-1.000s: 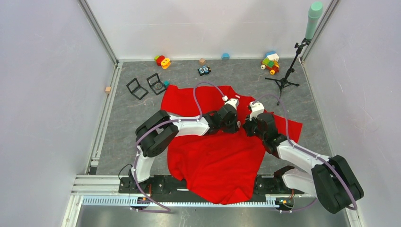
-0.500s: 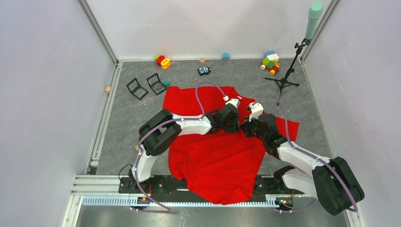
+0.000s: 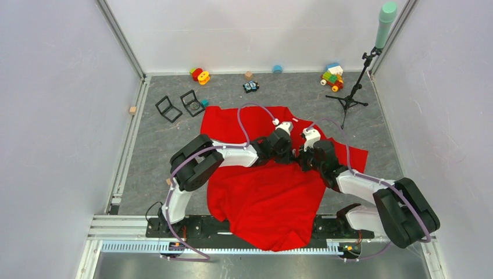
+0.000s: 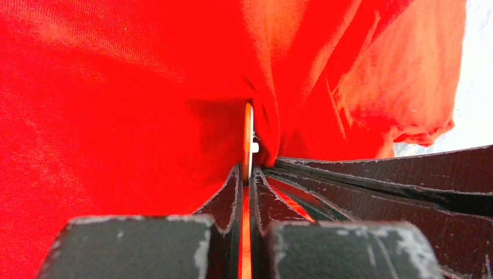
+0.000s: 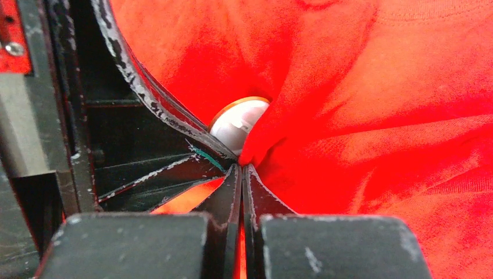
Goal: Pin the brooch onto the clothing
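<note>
- The small round brooch (image 5: pixel 237 119), a silvery face inside a gold-coloured rim, stands on edge over the upper part of the shirt. It is half buried in a fold of the fabric. The left wrist camera shows it only as a thin edge.
- The left gripper (image 4: pixel 247 174) has its jaws closed onto the brooch's lower edge, with the disc clamped between the two black fingertips.
- The right gripper (image 5: pixel 240 168) is closed as well. Its tips pinch a raised fold of red cloth just beside the brooch.
- The large bright red short-sleeved T-shirt (image 3: pixel 267 197) of soft fabric lies rumpled on the grey table (image 3: pixel 151 151). Its near hem reaches over the black base rail between the two arm bases. The cloth is drawn up into creases where the grippers meet.
- The two arms reach in from either side and come tip to tip above the shirt's upper half.
- Two small black open frames (image 3: pixel 179 106) lie just off the shirt's far left corner.
- Near the far wall sit a red and yellow toy (image 3: pixel 199 75), a small wooden cube (image 3: pixel 249 75), a dark toy car (image 3: pixel 250 86), a blue round piece (image 3: pixel 277 68) and a multi-coloured block toy (image 3: pixel 332 76).
- A black tripod stand (image 3: pixel 349 99) carrying a pale green cylinder (image 3: pixel 385 23) stands at the far right.
- Another wooden cube (image 3: pixel 133 109) lies by the left rail.
</note>
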You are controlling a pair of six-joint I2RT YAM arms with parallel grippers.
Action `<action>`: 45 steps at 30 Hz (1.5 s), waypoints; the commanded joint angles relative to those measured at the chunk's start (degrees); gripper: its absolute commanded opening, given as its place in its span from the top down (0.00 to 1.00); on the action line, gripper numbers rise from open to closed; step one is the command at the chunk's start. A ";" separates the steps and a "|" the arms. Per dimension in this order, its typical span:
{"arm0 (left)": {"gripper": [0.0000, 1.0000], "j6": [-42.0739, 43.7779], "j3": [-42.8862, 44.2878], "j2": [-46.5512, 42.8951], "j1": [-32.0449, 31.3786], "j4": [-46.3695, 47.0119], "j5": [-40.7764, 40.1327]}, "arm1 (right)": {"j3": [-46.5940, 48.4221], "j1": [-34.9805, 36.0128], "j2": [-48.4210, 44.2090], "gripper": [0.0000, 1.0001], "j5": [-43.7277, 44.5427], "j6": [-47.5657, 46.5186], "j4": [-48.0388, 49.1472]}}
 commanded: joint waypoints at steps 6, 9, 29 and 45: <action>0.98 -5.08 -4.81 -3.58 0.17 10.60 7.21 | -0.05 0.05 -0.67 0.91 0.46 -2.22 0.72; 0.98 -6.26 -6.46 -4.57 0.74 13.45 9.45 | -0.24 0.04 -3.98 0.67 0.08 -2.26 -1.64; 0.98 -5.62 -7.74 -6.15 1.28 17.42 16.09 | -7.08 0.05 -28.99 0.39 6.05 -0.65 -11.79; 0.98 -0.82 -10.22 -8.07 1.27 23.40 22.40 | -10.39 0.05 -22.99 0.86 5.55 -1.41 -6.63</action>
